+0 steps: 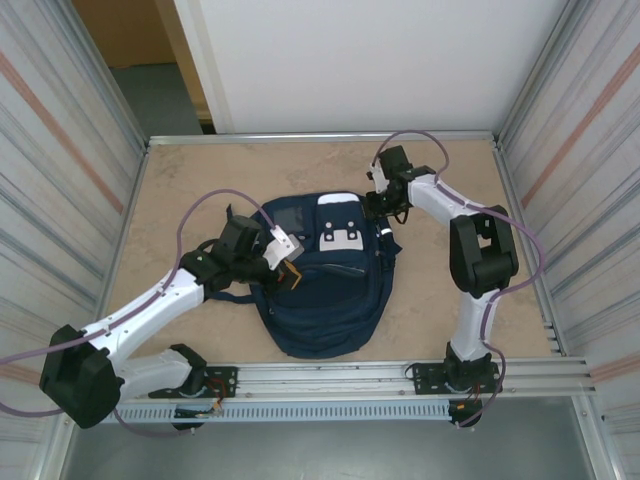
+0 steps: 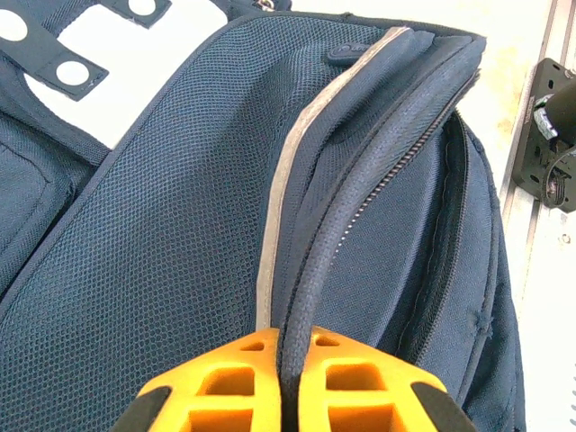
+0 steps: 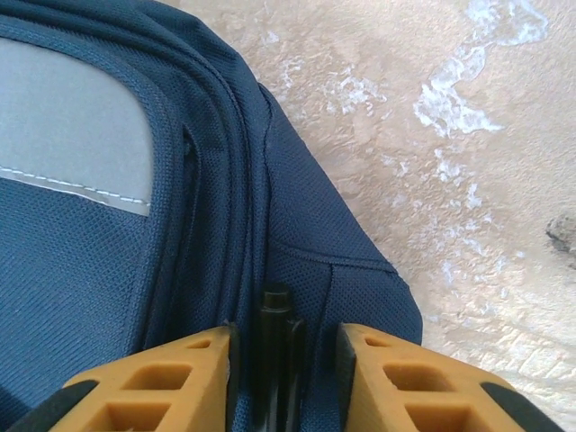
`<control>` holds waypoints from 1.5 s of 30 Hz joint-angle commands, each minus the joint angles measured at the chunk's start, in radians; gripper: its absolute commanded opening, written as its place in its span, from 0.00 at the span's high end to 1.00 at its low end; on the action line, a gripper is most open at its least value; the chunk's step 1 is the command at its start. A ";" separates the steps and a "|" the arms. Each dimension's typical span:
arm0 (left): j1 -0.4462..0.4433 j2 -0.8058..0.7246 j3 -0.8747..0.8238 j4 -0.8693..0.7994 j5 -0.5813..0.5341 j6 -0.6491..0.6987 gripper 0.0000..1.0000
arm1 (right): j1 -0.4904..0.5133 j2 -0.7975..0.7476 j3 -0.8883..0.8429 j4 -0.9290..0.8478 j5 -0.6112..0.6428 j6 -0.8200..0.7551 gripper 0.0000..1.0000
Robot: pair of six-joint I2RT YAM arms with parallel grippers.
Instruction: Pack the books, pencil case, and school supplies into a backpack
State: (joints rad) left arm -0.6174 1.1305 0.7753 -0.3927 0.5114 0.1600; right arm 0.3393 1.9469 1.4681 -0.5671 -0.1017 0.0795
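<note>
From above, the backpack (image 1: pixel 325 300) lies flat on the table (image 1: pixel 200 190) between the two arms, and its inside is hidden. The left arm reaches in low from the near left corner, its forearm slanting up to the bag's left edge. The left tool (image 1: pixel 291 268) sits inside that edge, over the bag, but its jaws are too small here to read. The right arm rises to a raised elbow, then folds forward and inward. The right tool (image 1: pixel 383 212) is at the bag's far right corner, with its tips lost against the dark fabric.

In the left wrist view, the orange fingers (image 2: pixel 225 391) are cut off by the bottom edge. They are pressed together on a dark piped seam (image 2: pixel 360 189) of the backpack, which runs straight ahead from the tool. A pale reflective stripe (image 2: pixel 277 198) lies just left of the seam.

In the right wrist view, the orange fingers (image 3: pixel 171 382) stand narrowly apart, with a slim gap on each side of a small black piece (image 3: pixel 274 333) on the bag. What that piece is cannot be made out. A grey panel (image 3: pixel 72 117) lies ahead to the left, and bare table lies ahead to the right.
</note>
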 commanded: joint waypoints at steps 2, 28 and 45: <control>-0.001 -0.021 0.002 -0.008 0.003 -0.018 0.99 | 0.026 0.020 0.003 -0.004 0.118 0.023 0.74; 0.008 -0.049 0.065 0.005 0.051 -0.034 1.00 | 0.004 -0.509 -0.136 0.070 -0.295 0.095 0.95; 0.081 0.148 0.182 0.016 0.272 -0.141 1.00 | 0.593 -0.815 -0.392 0.068 -0.267 -0.677 0.92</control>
State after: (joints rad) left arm -0.5426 1.2709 0.9161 -0.4152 0.7139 0.0544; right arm 0.8783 1.0824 1.0870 -0.4545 -0.4839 -0.4156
